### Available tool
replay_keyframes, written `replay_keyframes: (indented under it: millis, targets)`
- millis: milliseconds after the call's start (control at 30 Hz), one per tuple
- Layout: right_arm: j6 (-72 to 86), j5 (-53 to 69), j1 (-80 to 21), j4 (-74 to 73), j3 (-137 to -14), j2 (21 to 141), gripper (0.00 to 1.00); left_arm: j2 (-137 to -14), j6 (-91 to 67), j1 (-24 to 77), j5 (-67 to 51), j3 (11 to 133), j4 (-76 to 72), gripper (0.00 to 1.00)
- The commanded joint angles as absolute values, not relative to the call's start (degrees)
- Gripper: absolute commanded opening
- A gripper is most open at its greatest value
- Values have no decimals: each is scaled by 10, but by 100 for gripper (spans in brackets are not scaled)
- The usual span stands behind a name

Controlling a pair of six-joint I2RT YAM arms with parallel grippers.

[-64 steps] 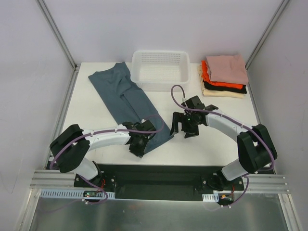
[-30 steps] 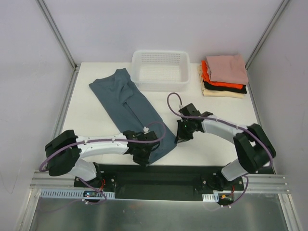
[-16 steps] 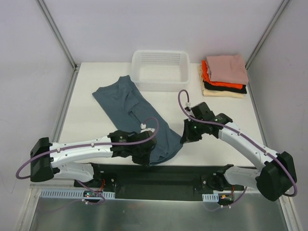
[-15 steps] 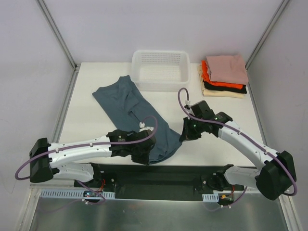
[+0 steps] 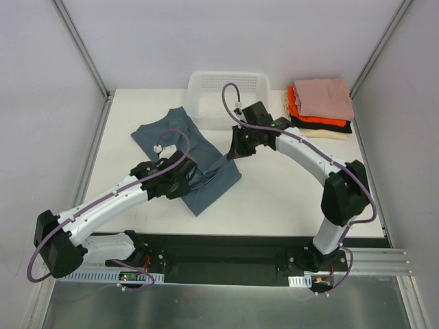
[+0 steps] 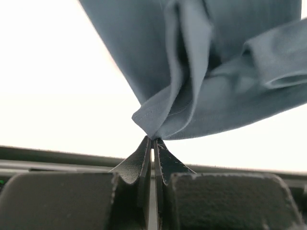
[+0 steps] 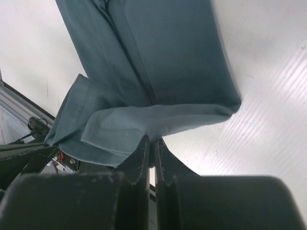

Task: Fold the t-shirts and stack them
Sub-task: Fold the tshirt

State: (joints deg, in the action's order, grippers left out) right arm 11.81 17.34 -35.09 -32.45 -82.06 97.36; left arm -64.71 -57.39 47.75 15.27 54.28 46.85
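Now the left gripper (image 6: 152, 139) is clamped tight on 1 hem corner of the blue-grey shirt (image 5: 209, 181), which lies just in front of the basket (image 5: 228, 74). The right gripper (image 7: 152, 140) pinches a folded edge. They should carry both corners over together and lay them flat. The cloth is soft, thin and wrinkly. 4 folded shirts (image 5: 322, 96) sit stacked beside the basket.

White tabletop (image 5: 302, 199), matte, lit evenly and softly. Plain white panels form the back wall (image 5: 226, 34) and both sides. Aluminium struts (image 5: 79, 42) run up the rear corners. Black mounting plate (image 5: 226, 252) and aluminium rail (image 5: 381, 259) sit along the near edge, brushed metal sheet (image 5: 219, 308) below.
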Motion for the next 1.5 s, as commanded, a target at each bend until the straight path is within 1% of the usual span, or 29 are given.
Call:
replay_keyframes:
  millis: [0, 200, 233, 467, 567, 767, 833, 867, 900, 933, 967, 1000, 1033, 1067, 1100, 1133, 1167, 1233, 1267, 1333, 1467]
  targets:
    - [104, 177, -354, -308, -916, 1044, 1, -680, -541, 431, 215, 593, 481, 0]
    - [107, 161, -356, -315, -1021, 1134, 2, -725, -498, 365, 207, 613, 478, 0]
    - [109, 162, -356, -316, -1031, 1155, 2, -738, -489, 347, 207, 616, 479, 0]
    - [114, 149, -357, -312, -1106, 1225, 4, -767, -463, 307, 213, 622, 459, 0]
    - [121, 150, -357, -302, -1128, 1245, 5, -788, -448, 285, 198, 619, 435, 0]
    - [139, 149, -356, -293, -1172, 1302, 13, -846, -438, 258, 213, 630, 420, 0]
    - [142, 149, -356, -291, -1186, 1322, 17, -866, -425, 249, 221, 639, 419, 2]
    - [142, 149, -357, -294, -1198, 1326, 24, -874, -420, 247, 224, 651, 421, 4]
    - [142, 151, -356, -297, -1203, 1329, 28, -877, -411, 246, 222, 656, 421, 18]
    - [142, 155, -357, -301, -1206, 1328, 34, -879, -409, 246, 218, 659, 421, 27]
    - [141, 156, -356, -302, -1206, 1325, 45, -876, -409, 246, 214, 662, 421, 39]
    - [139, 158, -357, -303, -1197, 1318, 50, -873, -409, 246, 211, 661, 421, 58]
    - [136, 159, -355, -303, -1190, 1303, 54, -861, -410, 246, 210, 660, 421, 66]
    - [133, 161, -356, -301, -1180, 1290, 58, -854, -411, 246, 207, 656, 420, 72]
    - [130, 163, -358, -298, -1159, 1280, 60, -847, -413, 246, 205, 654, 422, 81]
    - [128, 169, -358, -294, -1145, 1268, 63, -832, -414, 246, 196, 650, 420, 94]
    - [123, 172, -358, -288, -1132, 1245, 76, -824, -415, 246, 186, 645, 421, 98]
    - [120, 178, -361, -284, -1094, 1223, 91, -806, -416, 247, 160, 638, 420, 99]
    - [119, 181, -361, -285, -1082, 1207, 97, -801, -416, 248, 150, 632, 420, 99]
    - [115, 180, -366, -284, -1038, 1186, 96, -786, -414, 250, 135, 623, 416, 100]
    - [111, 165, -369, -280, -948, 1128, 96, -759, -403, 286, 98, 596, 404, 99]
